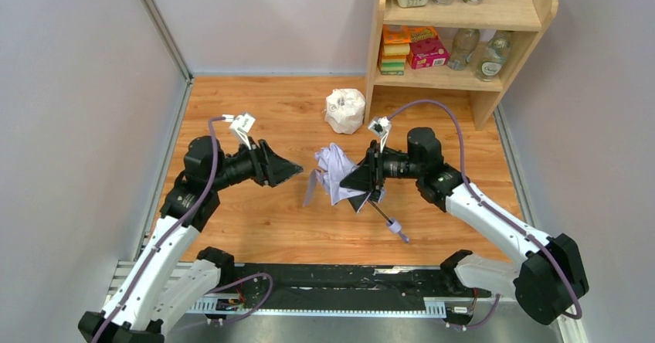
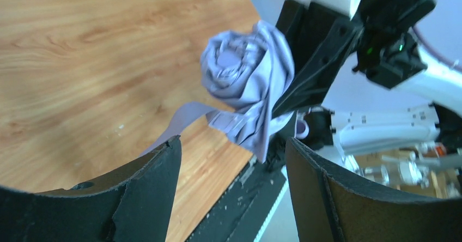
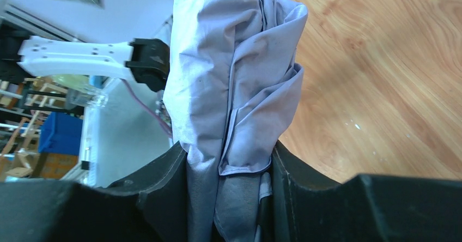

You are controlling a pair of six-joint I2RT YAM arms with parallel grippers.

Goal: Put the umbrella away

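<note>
Left gripper (image 2: 233,149) jaws wide, bunched umbrella (image 2: 245,78) beyond, wooden table (image 2: 81,62)

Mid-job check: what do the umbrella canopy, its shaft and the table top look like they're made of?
Umbrella canopy: thin woven fabric, likely synthetic, matte pale lavender; it creases and folds softly. Shaft: thin, dark and straight, probably metal, but too small to be sure. Table top: wood-grain surface with a slight sheen, either wood or laminate; I cannot tell which.
</note>
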